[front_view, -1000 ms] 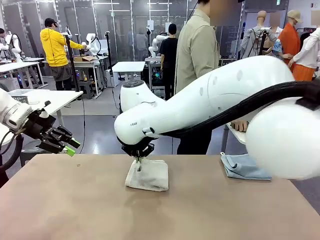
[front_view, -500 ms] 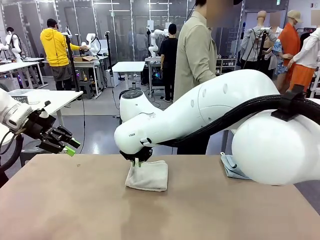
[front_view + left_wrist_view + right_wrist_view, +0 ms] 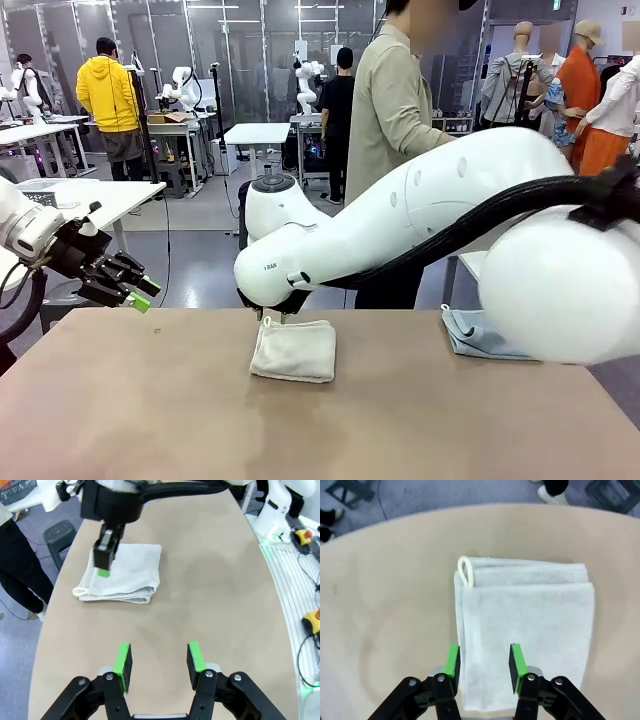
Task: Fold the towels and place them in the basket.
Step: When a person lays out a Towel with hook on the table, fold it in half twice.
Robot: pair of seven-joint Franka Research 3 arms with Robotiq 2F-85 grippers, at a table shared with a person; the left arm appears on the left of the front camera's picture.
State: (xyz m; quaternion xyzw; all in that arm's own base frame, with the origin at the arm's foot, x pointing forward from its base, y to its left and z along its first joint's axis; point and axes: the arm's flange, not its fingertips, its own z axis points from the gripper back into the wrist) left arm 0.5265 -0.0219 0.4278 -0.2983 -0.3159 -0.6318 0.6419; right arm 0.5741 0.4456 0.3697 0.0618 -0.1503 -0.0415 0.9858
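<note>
We begin with the bench point(image 3: 120, 420), which carries two of the towels. The cream-white towel point(image 3: 294, 351) lies folded flat near the bench's middle, its hanging loop point(image 3: 465, 572) at one corner. The grey-blue towel point(image 3: 480, 335) lies folded at the far right edge, close to the person point(image 3: 390, 110) standing at the far side. We cannot locate the basket from these views.

The right arm point(image 3: 420, 215) reaches across the middle. Its right claw point(image 3: 482, 662) hangs just above the cream-white towel with its green pads spread apart and nothing between them; the towel rests free on the bench. The left claw point(image 3: 159, 660) hovers well apart from the towel over bare bench, its pads likewise spread and empty.

We judge the step in hand to be the end of folding: the cream-white towel is released in its folded shape. The next move calls for either one more fold or a pickup for transfer. For a pickup, we would grip all layers at one edge so that the fold does not open, then carry the towel to the basket. The grey-blue towel is already folded.
</note>
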